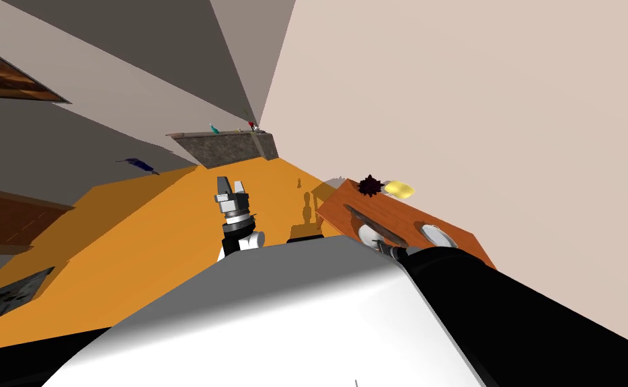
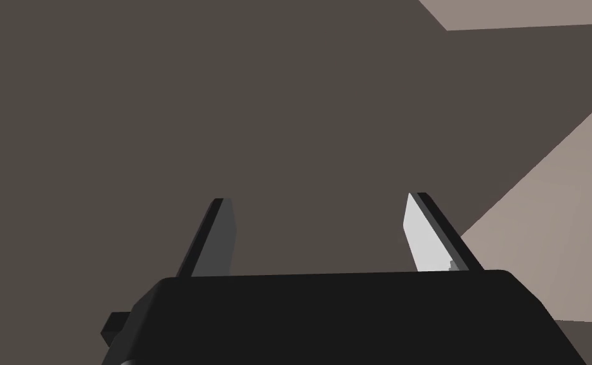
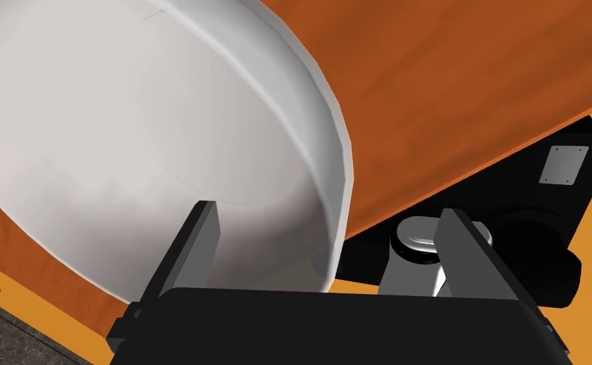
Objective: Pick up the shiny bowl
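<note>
A plain white, light grey-shaded round bowl (image 3: 161,139) is seen on the reddish-brown wooden worktop (image 1: 400,215), at its near left end, close to the edge that faces the robot. No gloss can be made out on it, but it is taken to be the bowl meant by the task, since the right arm is at it. The right gripper (image 3: 328,209) is held open astride the bowl's wall: one finger is inside the bowl, the other outside it over the worktop's edge, and the rim runs up between the two. Neither finger is pressed against the wall, so nothing is gripped. The left gripper (image 1: 232,185) is raised above the orange floor, well to the left of the worktop, and its fingers are spread apart with nothing between them. Farther along the worktop a long dark utensil (image 1: 366,218) is laid just beside the bowl, a second white dish (image 1: 438,234) is set to the right, and a dark spiky object (image 1: 371,185) and a pale yellow object (image 1: 400,189) are found at the far end. The reach and the placing of the fingers are judged to be finished. What is left is the larger part: the fingers are to be closed on the rim, the hold is to be made firm, and the bowl is to be lifted off the worktop. The bowl rests flat on the worktop, so the task is reckoned at about its middle.
</note>
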### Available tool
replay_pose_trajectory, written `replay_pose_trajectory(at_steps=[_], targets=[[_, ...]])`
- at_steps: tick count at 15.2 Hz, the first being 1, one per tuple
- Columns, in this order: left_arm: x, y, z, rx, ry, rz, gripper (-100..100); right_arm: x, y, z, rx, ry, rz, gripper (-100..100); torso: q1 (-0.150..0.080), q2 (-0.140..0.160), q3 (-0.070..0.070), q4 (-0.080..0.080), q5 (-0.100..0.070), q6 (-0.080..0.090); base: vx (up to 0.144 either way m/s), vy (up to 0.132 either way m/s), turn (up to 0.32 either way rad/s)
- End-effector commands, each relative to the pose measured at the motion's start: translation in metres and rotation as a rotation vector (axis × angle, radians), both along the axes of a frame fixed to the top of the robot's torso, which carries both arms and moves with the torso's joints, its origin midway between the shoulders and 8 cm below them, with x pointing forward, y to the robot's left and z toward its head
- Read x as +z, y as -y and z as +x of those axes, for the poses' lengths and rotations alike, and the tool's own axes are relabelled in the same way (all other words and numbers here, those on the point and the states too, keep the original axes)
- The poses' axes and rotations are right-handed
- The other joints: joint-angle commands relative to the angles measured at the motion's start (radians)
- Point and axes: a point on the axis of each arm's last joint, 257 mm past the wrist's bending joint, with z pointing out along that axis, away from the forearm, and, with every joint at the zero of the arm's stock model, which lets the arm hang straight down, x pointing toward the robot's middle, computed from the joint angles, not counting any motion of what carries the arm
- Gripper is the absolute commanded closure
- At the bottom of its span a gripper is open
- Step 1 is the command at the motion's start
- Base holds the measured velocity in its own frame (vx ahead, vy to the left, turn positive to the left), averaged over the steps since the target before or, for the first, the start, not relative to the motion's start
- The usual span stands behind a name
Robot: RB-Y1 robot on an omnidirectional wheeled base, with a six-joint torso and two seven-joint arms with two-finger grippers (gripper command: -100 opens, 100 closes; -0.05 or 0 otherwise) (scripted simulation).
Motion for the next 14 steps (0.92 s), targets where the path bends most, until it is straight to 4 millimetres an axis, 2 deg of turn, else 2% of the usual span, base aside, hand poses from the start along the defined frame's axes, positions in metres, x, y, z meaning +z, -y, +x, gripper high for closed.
replay_pose_trajectory(at_steps=[1, 3, 4, 5, 9, 10, 13, 14], targets=[[0.0, 0.0, 0.0, 0.0, 0.0, 0.0, 0, -0.012, -0.008, -0.004, -0.012, 0.002, 0.0, -100, 0.0, 0.0, 0.0, 0.0, 0.0, 0.0, 0.011, -0.049, 0.107], [0.0, 0.0, 0.0, 0.0, 0.0, 0.0, 0, -0.022, -0.016, -0.007, -0.021, 0.002, 0.001, -100, -0.004, 0.0, 0.0, 0.0, -0.001, 0.0, 0.006, -0.074, 0.091], [0.0, 0.0, 0.0, 0.0, 0.0, 0.0, 0, -0.017, -0.011, -0.005, -0.018, 0.002, 0.003, -100, -0.005, 0.001, 0.0, 0.0, -0.001, 0.0, 0.001, -0.049, 0.032], [0.0, 0.0, 0.0, 0.0, 0.0, 0.0, 0, -0.019, -0.012, -0.006, -0.018, 0.002, 0.001, 100, -0.004, 0.001, 0.001, 0.0, -0.001, 0.0, 0.001, -0.018, 0.004], [0.0, 0.0, 0.0, 0.0, 0.0, 0.0, 0, -0.019, -0.012, -0.009, -0.017, -0.004, 0.003, 100, -0.001, 0.001, 0.002, 0.002, 0.0, -0.001, -0.002, -0.003, -0.007], [0.0, 0.0, 0.0, 0.0, 0.0, 0.0, 0, -0.007, -0.004, -0.002, -0.007, 0.001, -0.001, 100, -0.002, 0.001, 0.002, 0.002, 0.0, -0.001, -0.001, 0.031, -0.096], [0.0, 0.0, 0.0, 0.0, 0.0, 0.0, 0, 0.003, 0.003, 0.001, 0.003, 0.0, -0.002, 100, 0.003, 0.002, 0.003, 0.003, 0.002, 0.0, -0.005, 0.064, -0.08], [0.0, 0.0, 0.0, 0.0, 0.0, 0.0, 0, -0.002, -0.001, -0.003, 0.0, -0.001, -0.003, 100, 0.004, 0.003, 0.003, 0.003, 0.002, -0.001, -0.007, 0.034, -0.022]])
